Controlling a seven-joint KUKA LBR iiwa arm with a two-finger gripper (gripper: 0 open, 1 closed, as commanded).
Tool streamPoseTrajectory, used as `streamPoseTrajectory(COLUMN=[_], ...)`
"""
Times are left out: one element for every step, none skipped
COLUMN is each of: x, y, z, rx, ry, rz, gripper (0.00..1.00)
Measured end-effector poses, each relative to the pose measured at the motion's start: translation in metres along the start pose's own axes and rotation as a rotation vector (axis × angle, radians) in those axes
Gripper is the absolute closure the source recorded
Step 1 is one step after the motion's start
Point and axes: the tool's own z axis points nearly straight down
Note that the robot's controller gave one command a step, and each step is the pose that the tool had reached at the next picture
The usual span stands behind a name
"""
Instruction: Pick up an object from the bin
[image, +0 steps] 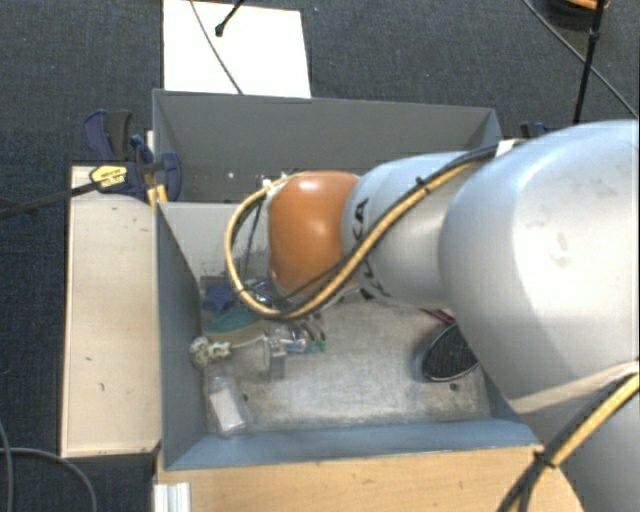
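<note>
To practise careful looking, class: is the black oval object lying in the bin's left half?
No, the black oval object lies at the right of the bin, apart from the heap on the left.

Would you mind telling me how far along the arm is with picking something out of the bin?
Done: the claw sits low in the bin, at the heap on the view's left, beside a teal thing and a pale lump. In hand: nothing visibly gripped. Left: the grasp and lift out.

Dark speckled carpet (60, 60) — all round
</note>
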Motion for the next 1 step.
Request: streamPoseTrajectory(x=[0.0034], y=[0.0027], z=[0.0002], rx=[-0.004], ry=[0.006], rz=[0.0], gripper=[1.0])
